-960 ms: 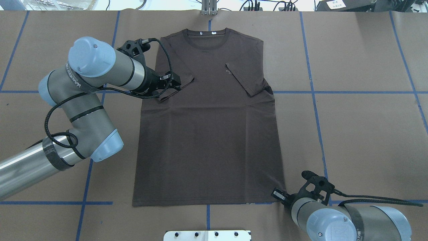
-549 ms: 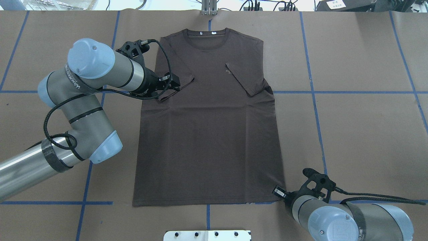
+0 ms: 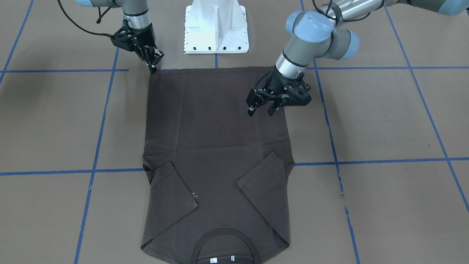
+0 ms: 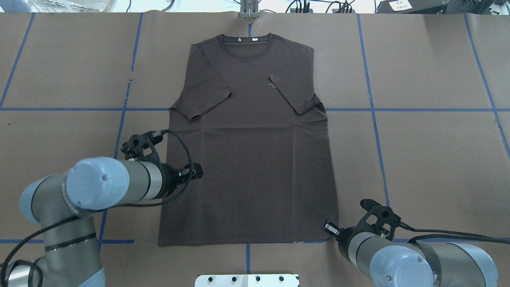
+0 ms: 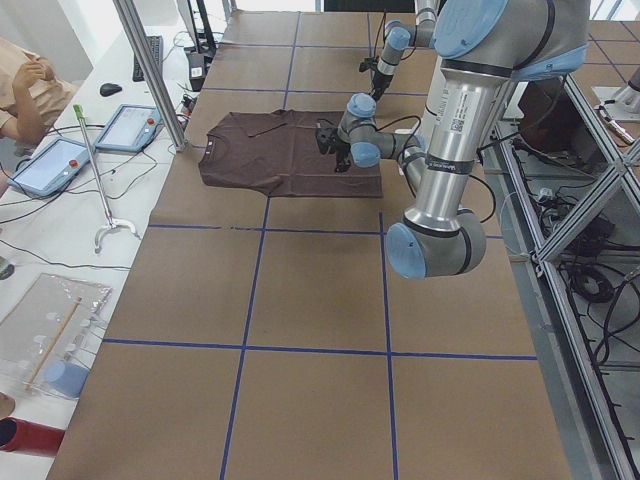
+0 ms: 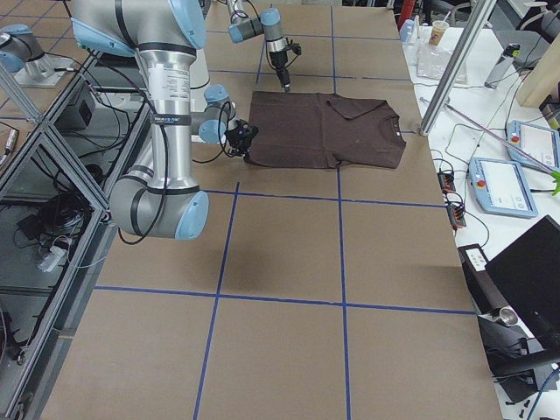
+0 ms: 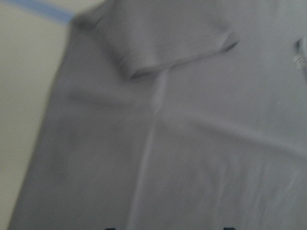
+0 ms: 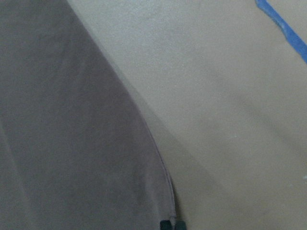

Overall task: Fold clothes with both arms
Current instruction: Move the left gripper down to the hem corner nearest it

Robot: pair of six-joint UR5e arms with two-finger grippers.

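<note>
- Well, nearest the robot's base, the right end effector [image 3: 153,68] has its fingers pinched narrow on a hem corner of the dark brown T-shirt [image 4: 251,167].
- A little further out, the left end effector [image 3: 261,110] hangs above the shirt's side edge, fingers spread wide and holding nothing.
- Beyond that, the sleeves [image 4: 207,97] lie folded inward over the chest.
- Farthest off, the ribbed collar [image 4: 246,44] sits near the far edge of the tabletop [image 4: 430,159], with the shirt spread flat, front up.
</note>
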